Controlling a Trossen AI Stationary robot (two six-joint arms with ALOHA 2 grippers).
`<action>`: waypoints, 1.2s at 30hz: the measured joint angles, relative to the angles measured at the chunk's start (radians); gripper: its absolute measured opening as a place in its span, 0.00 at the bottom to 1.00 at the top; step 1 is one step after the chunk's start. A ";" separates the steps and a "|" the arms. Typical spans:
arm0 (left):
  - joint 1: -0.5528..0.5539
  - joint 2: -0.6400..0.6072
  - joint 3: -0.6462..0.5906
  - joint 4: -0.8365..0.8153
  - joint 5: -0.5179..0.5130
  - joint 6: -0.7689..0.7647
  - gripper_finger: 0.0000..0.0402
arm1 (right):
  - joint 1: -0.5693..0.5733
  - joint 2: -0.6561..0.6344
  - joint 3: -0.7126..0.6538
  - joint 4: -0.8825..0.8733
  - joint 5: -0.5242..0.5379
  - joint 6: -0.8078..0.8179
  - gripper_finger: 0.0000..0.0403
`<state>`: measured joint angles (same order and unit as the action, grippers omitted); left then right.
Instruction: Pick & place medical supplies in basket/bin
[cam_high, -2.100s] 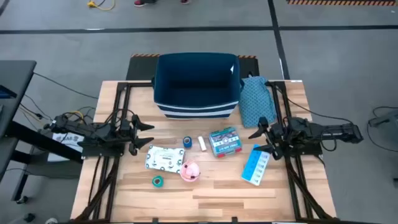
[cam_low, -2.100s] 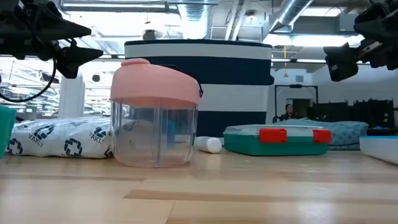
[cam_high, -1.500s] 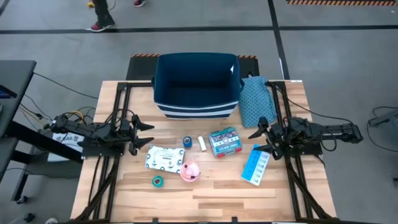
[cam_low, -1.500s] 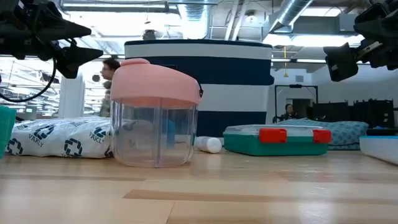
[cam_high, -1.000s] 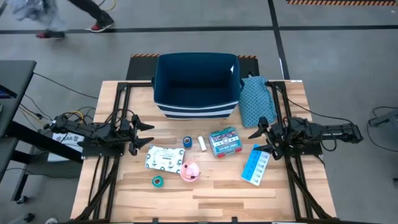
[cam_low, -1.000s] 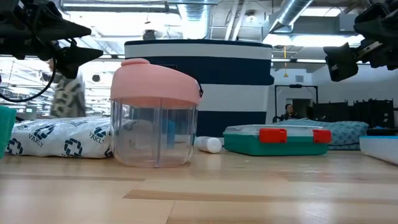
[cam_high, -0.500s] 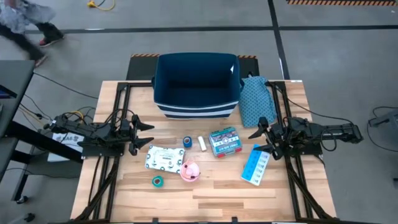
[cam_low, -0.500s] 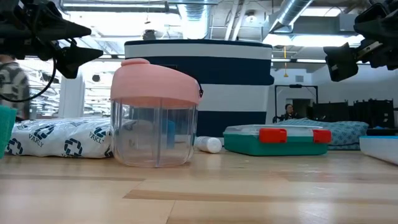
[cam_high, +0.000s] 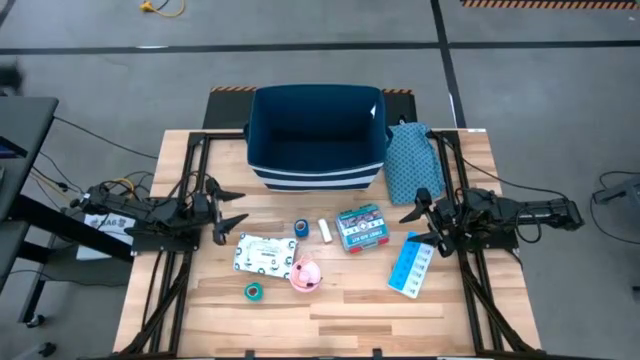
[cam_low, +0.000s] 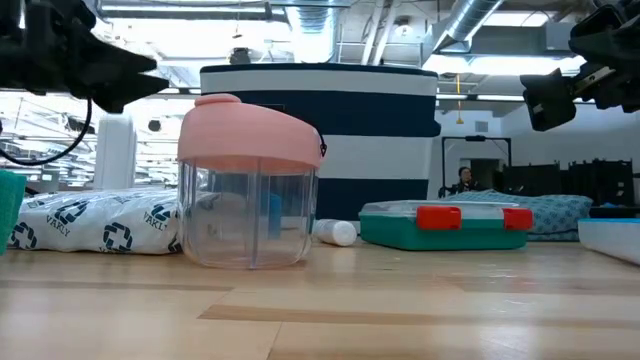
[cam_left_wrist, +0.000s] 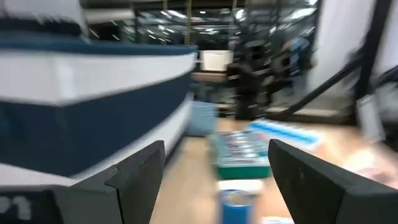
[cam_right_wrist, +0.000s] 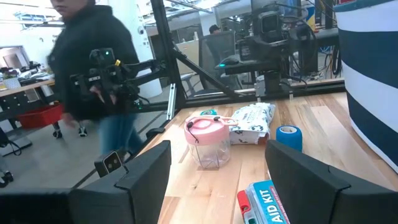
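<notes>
The dark navy bin stands at the table's far middle. In front of it lie the supplies: a white packet, a blue roll, a white tube, a teal-and-red box, a light blue pill organiser, a pink-lidded clear jar and a green roll. My left gripper hovers open at the left edge, pointing level toward the supplies. My right gripper hovers open at the right edge, just beside the pill organiser's far end. Neither holds anything.
A teal patterned cloth bag lies against the bin's right side. Bare wood runs along the table's near edge. In the right wrist view a person in dark clothes shows beyond the table's left side.
My left gripper has rolled about its own pointing line while staying in place, still open. A person has walked off to the left across the floor beyond the table. The supplies and my right gripper have kept still.
</notes>
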<state>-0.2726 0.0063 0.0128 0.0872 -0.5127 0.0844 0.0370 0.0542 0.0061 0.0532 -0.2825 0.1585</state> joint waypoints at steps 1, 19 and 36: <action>0.000 0.000 0.000 0.000 -0.012 0.036 0.69 | 0.000 0.000 0.000 0.000 0.000 0.000 0.63; 0.000 0.000 0.000 -0.007 0.079 -0.369 0.69 | 0.000 0.000 0.000 0.000 0.000 0.000 0.63; 0.000 0.000 -0.001 -0.007 0.062 -0.383 0.69 | 0.000 0.000 0.000 0.000 0.148 -0.033 0.63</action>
<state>-0.2722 0.0063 0.0120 0.0803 -0.4506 -0.2988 0.0368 0.0540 0.0059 0.0532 -0.1349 0.1251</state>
